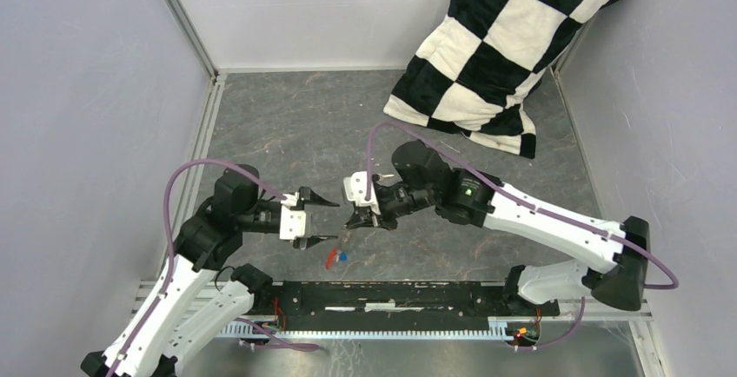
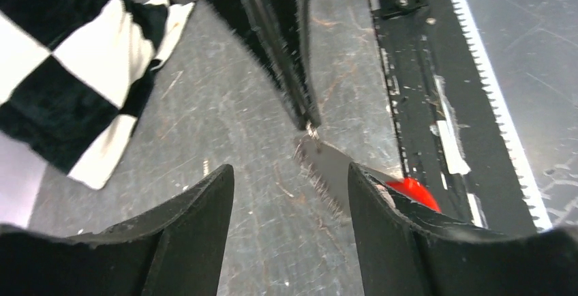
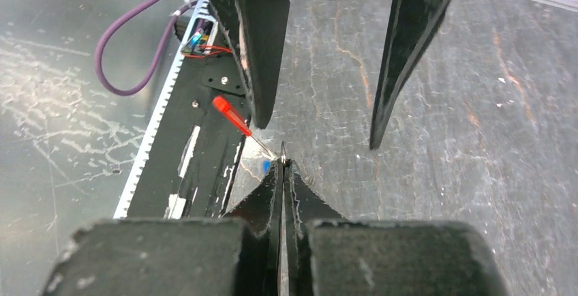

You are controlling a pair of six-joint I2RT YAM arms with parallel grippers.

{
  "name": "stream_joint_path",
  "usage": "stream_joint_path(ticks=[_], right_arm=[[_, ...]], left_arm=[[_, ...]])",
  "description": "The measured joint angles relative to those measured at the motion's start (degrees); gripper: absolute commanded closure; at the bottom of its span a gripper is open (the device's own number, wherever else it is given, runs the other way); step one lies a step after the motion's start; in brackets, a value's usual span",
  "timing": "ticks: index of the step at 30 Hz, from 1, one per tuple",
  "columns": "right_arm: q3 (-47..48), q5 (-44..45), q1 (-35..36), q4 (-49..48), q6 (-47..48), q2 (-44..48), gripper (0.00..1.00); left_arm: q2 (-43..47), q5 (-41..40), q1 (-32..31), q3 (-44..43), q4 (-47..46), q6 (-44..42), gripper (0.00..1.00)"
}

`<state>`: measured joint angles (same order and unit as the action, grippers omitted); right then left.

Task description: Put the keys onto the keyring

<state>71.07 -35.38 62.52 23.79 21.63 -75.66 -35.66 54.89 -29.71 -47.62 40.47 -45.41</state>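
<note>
**Hazards at the threading stage.** The right end effector [image 3: 283, 164] was closed tight on what appeared to be the thin wire of the keyring [image 3: 263, 143]. A sliver of metal was seen projecting just past its tips, and the red tag [image 3: 230, 113] was carried at the wire's other end, toward the near edge of the desk [image 1: 287, 125]. The left end effector [image 1: 328, 221] was held wide and empty, facing the right one, near but apart. The blue key head [image 1: 341, 256] was seen just beside the tag and below both end effectors; whether it was threaded or lay loose could not be told. The black-headed key could not be identified with certainty, and a blurred grey toothed shape [image 2: 326, 170] under the right tips may have been the blue key's blade. Three risks were judged likely. The wire, pinched only at the tips, could be twisted or pulled free if pushed by a key. A loose key could be knocked toward the black rail [image 1: 417, 294] by the open left end effector. With the ring's opening hidden between the closed jaws, a key could be presented out of line.
</note>
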Motion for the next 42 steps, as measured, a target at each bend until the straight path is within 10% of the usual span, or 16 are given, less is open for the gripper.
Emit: stream_joint_path(ticks=[14, 42], right_arm=[[-17.9, 9.2, 0.0, -21.6, -12.5, 13.8, 0.99], [-26.2, 9.0, 0.6, -40.1, -23.4, 13.8, 0.99]], left_arm=[[7.8, -1.8, 0.0, 5.1, -10.9, 14.9, 0.61], [2.6, 2.6, 0.0, 7.3, -17.9, 25.7, 0.71]])
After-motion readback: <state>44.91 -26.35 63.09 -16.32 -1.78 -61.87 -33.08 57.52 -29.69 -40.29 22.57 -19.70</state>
